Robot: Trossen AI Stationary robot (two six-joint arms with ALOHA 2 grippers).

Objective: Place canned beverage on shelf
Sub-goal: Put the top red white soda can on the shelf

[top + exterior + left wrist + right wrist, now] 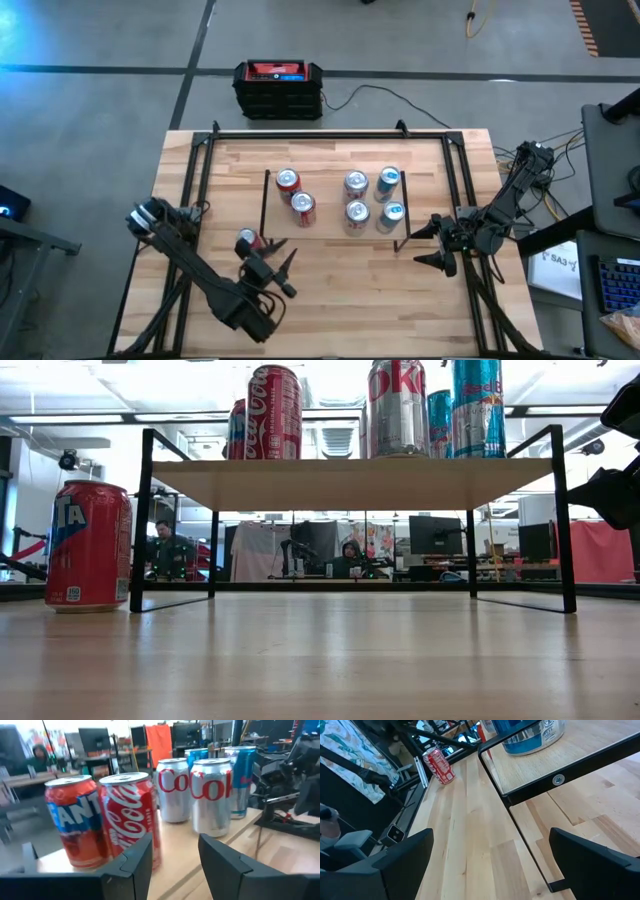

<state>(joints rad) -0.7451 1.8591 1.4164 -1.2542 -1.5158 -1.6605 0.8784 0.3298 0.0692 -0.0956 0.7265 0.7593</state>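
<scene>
**Two cans left on the table, six already up top**

Closest to me, the left pincer (283, 268) hangs high over the front of the table (340, 300), fingers partly open and holding nothing. Just beyond it, one of two loose ones, a red Fanta can (248, 240), stands upright on the table beside the shelf's (330, 232) left front leg, not touching it. So the step in hand looks like picking that can up, and it hasn't started.

If I were driving: spread the fingers first, come in level at mid-height on the can, and square up so both fingers land on the round side rather than clipping the rim. Thin cans tip easily.

Further back on the shelf, two red cans (288, 181) stand on the left, two silver Coke cans (355, 183) in the middle, two blue cans (388, 181) on the right. The open board at the left front looks like the natural drop spot; lift clear of the black frame before swinging in.

Off to the right, the right pincer (432, 245) waits by the shelf's right end, spread wide and empty.
</scene>
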